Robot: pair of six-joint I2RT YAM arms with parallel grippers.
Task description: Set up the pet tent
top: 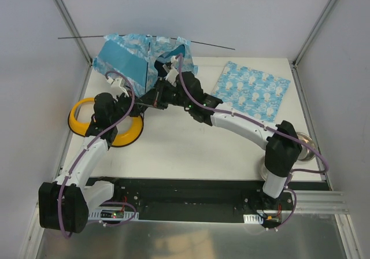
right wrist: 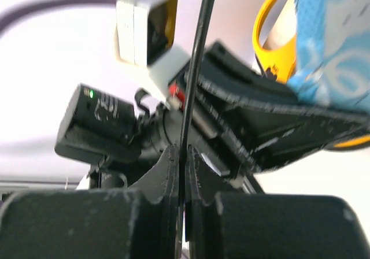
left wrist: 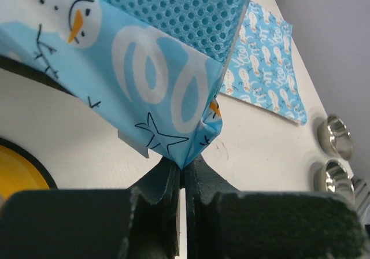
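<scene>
The pet tent (top: 136,59), a crumpled heap of light blue snowman-print fabric and mesh, is seen at the far left of the white table (top: 191,155). Its lower fabric corner is pinched between the closed jaws of the left gripper (left wrist: 184,175). A thin black pole (right wrist: 196,68) is clamped upright in the right gripper (right wrist: 184,161). A yellow frame (top: 81,117) lies just beside the tent. A flat mat (top: 251,90) of matching print is spread well apart to the right.
</scene>
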